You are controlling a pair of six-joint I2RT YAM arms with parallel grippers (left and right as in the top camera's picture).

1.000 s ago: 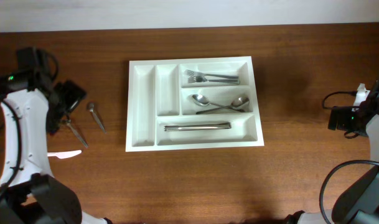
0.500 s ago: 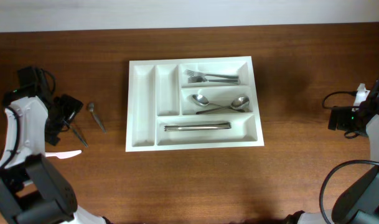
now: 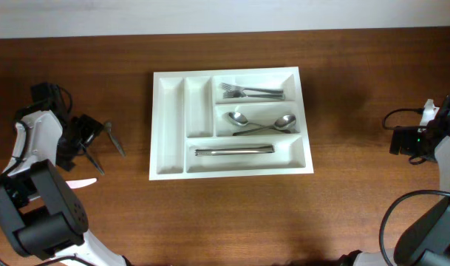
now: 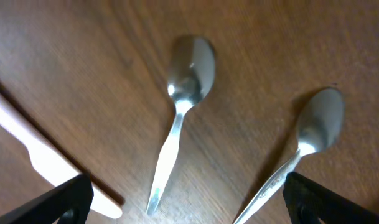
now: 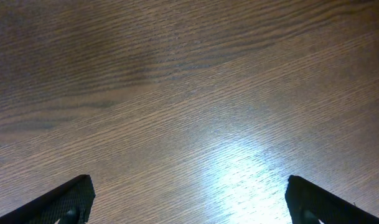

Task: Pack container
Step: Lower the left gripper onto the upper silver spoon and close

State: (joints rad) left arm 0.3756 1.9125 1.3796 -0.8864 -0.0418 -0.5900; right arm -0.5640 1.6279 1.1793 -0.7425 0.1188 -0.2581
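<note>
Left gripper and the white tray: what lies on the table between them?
In the overhead view, one metal spoon lies between the left gripper and the container; the rest of that stretch is bare table.

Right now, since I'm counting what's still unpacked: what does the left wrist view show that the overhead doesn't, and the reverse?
Only the left wrist view: the bowls of both loose metal spoons, clearly. Only the overhead: the white plastic cutlery tray, holding metal forks, two more spoons and what looks like a metal knife. Both: those loose spoons and a white plastic knife on the brown wooden table.
</note>
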